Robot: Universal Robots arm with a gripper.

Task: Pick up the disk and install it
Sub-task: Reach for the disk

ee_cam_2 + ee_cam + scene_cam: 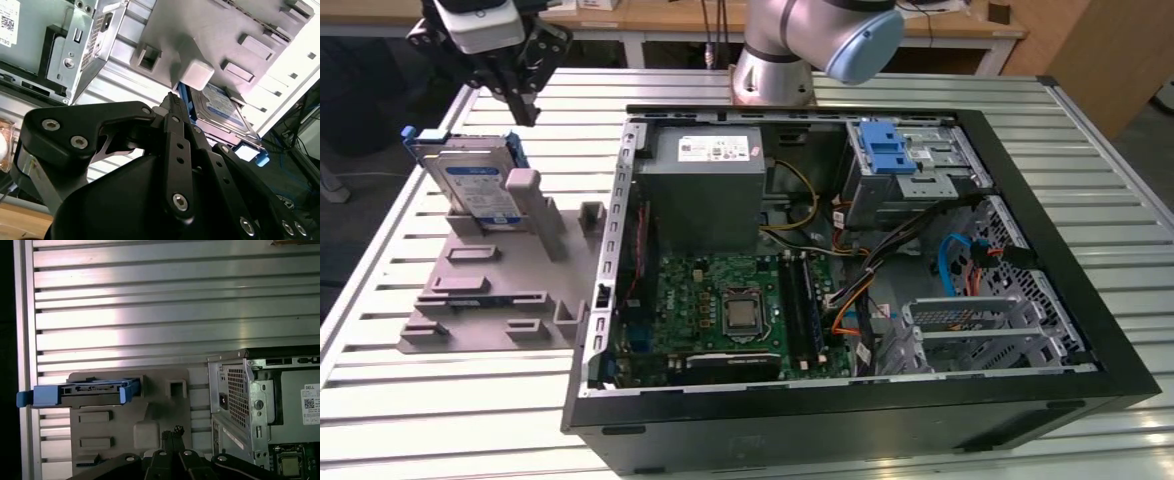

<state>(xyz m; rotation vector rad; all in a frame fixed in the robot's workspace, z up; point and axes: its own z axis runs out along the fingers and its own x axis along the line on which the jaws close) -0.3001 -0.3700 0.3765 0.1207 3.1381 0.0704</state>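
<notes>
The disk [474, 185] stands on edge in a grey holder [494, 300] on the slatted table, at the exterior view's left. It is silver-grey with a white-and-blue label and blue rails. My gripper [524, 108] hangs above and a little behind it, apart from it, fingers together and holding nothing. In the first wrist view the disk's blue-railed top edge [85, 392] lies beyond the shut fingertips [172, 432]. The second wrist view shows the disk's label face [220, 107] past the fingertips [172, 100].
An open computer case [854, 405] lies in the middle of the table, holding a grey power-supply box [707, 190], a motherboard [727, 310] and a blue-latched drive cage [897, 150]. The arm's base [774, 60] stands behind the case.
</notes>
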